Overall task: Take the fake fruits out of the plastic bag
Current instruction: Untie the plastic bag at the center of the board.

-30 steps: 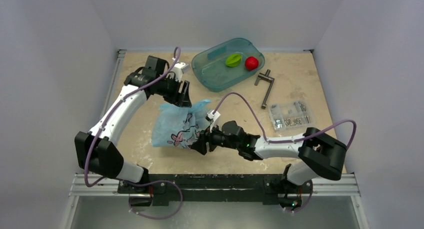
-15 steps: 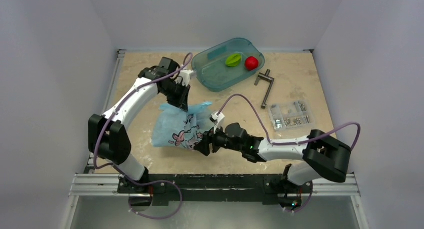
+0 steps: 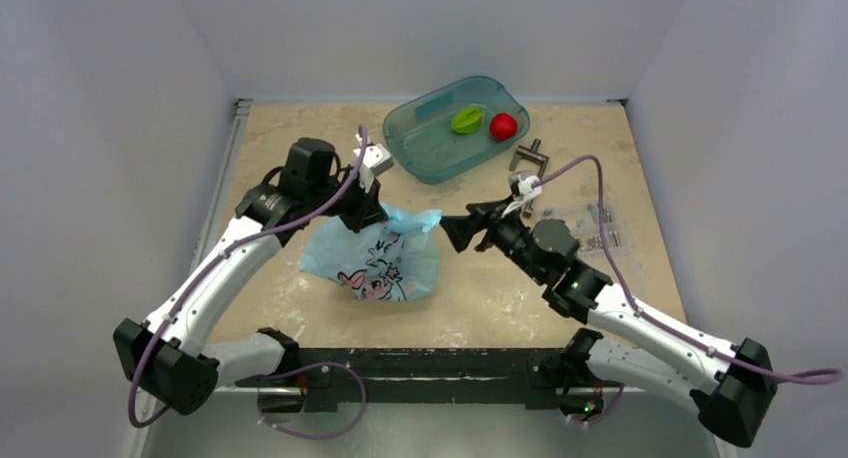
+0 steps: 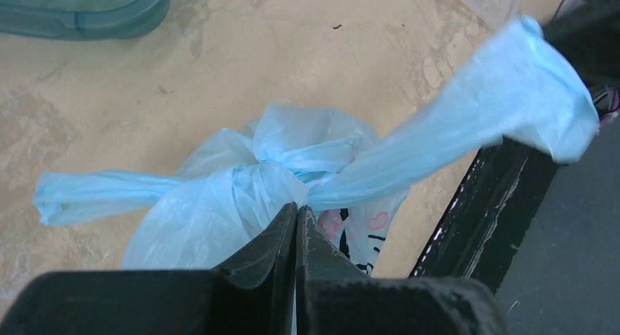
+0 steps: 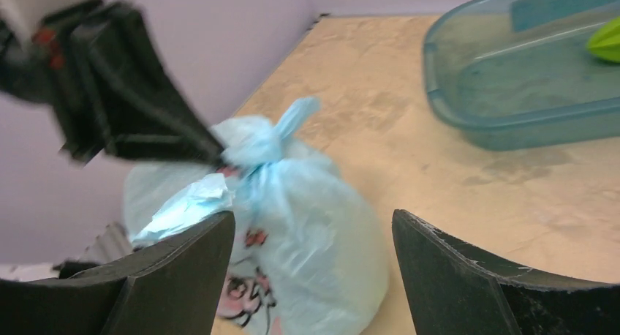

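Note:
The light-blue plastic bag (image 3: pixel 385 263) with its cartoon print lies mid-table, its top tied in a knot (image 4: pixel 292 159) with two twisted ends sticking out. My left gripper (image 3: pixel 385 216) is shut on the bag's plastic right at the knot (image 4: pixel 296 211). In the right wrist view the bag (image 5: pixel 329 240) bulges below that pinch. My right gripper (image 3: pixel 448 228) hovers just right of the knot, pointing at it, jaws open with nothing between them (image 5: pixel 313 216). The fake fruits are hidden inside the bag.
A teal tray (image 3: pixel 425 153) at the back holds a green ridged fruit (image 3: pixel 466 120) and a bright red round fruit (image 3: pixel 503 126). A metal handle (image 3: pixel 530 158) and a clear packet of small parts (image 3: pixel 605 233) lie behind the right arm.
My left gripper closed on the bag's knot. My right gripper left the bag's near side, swung up and to the right of it, and opened wider. The bag shifted slightly.

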{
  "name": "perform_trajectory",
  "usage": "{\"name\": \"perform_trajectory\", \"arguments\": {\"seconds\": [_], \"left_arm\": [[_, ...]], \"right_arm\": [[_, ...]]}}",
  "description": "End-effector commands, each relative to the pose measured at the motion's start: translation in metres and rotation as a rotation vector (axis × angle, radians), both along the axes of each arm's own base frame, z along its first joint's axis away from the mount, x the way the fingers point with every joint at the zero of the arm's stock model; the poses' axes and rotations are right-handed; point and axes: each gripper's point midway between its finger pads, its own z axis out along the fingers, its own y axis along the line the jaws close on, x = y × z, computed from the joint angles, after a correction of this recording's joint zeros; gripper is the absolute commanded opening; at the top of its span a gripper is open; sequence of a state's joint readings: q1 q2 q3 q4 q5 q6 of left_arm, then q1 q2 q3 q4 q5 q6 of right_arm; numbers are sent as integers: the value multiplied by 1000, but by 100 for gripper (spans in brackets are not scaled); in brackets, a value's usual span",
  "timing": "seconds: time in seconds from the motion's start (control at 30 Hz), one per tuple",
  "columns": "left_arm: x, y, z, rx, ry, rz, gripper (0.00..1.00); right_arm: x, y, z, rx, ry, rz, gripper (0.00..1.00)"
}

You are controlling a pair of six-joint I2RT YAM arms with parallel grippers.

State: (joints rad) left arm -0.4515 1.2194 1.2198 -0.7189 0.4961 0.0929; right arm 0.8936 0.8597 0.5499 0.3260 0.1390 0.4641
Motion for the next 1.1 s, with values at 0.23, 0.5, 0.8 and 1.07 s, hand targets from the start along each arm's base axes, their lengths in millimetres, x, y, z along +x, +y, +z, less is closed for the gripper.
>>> {"name": "perform_trajectory", "arguments": {"seconds": [0.23, 0.5, 0.8, 1.07], "left_arm": [[-9, -27, 0, -34, -183, -180, 0], [-14, -29, -2, -9, -193, -205, 0], [-15, -28, 0, -8, -205, -205, 0], [-17, -30, 1, -15, -187, -217, 0]], "right_arm": [[42, 21, -5, -118, 127, 96, 71], [32, 55, -37, -110, 176, 345, 70], [9, 73, -80, -75, 200, 499, 67], [-9, 85, -85, -66, 150, 542, 70]]}}
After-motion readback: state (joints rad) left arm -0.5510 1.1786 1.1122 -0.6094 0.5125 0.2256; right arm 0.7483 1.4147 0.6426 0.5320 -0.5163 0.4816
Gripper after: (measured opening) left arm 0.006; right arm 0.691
